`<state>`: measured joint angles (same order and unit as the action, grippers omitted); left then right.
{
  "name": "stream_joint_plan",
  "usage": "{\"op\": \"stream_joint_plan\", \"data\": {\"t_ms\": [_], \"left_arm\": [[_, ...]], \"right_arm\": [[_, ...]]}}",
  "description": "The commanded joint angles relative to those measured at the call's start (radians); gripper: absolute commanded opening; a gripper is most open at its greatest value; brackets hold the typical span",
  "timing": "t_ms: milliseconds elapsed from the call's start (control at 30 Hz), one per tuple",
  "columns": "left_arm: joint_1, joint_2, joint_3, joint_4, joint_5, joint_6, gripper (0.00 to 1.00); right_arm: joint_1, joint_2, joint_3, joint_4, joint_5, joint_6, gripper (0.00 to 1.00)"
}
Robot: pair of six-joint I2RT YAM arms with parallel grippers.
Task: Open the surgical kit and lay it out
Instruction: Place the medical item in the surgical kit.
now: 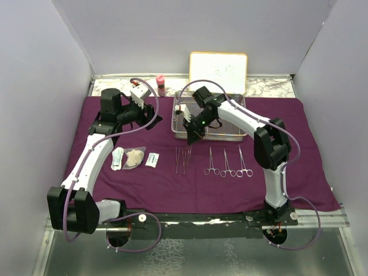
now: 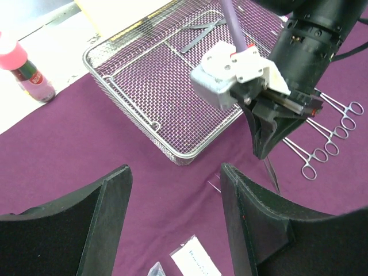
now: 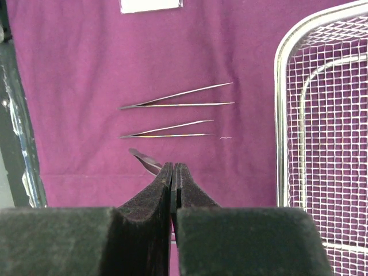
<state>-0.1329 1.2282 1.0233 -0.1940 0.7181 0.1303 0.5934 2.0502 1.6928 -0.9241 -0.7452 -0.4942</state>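
Note:
The surgical kit's purple cloth (image 1: 144, 184) lies spread flat, with the wire-mesh tray (image 1: 208, 137) on its far middle. In front lie two slim forceps (image 1: 181, 160), three ring-handled clamps (image 1: 227, 164), gauze (image 1: 134, 157) and white packets (image 1: 152, 160). My right gripper (image 3: 173, 167) is shut on another slim steel forceps (image 3: 144, 160) and hangs just over the tray's near-left rim (image 3: 280, 115), above the two forceps (image 3: 178, 98) on the cloth. The forceps' joined end points down. My left gripper (image 2: 175, 169) stands open above bare cloth left of the tray (image 2: 172, 154), holding nothing.
A pink-capped bottle (image 1: 161, 85) and a framed whiteboard (image 1: 218, 72) stand behind the cloth. A dark strip (image 2: 201, 34) lies in the tray. A white packet (image 2: 195, 261) lies nearer me than my left gripper. Walls close in on the left, back and right.

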Motion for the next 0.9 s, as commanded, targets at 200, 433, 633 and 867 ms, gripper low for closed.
{"op": "stream_joint_plan", "data": {"t_ms": [200,433,633,867], "left_arm": [[0.041,-0.036,-0.006,0.038,-0.165,-0.06,0.66],[0.057,-0.035,-0.013,0.046,-0.185,-0.063,0.66],[0.058,-0.032,-0.015,0.05,-0.178,-0.065,0.66],[0.059,-0.034,-0.023,0.053,-0.169,-0.067,0.66]], "right_arm": [[0.04,0.122,0.149,-0.201,0.055,-0.166,0.01],[0.044,0.154,0.177,-0.247,0.023,-0.184,0.01],[0.05,0.189,0.209,-0.281,-0.002,-0.179,0.01],[0.05,0.23,0.237,-0.312,-0.043,-0.178,0.01]]}}
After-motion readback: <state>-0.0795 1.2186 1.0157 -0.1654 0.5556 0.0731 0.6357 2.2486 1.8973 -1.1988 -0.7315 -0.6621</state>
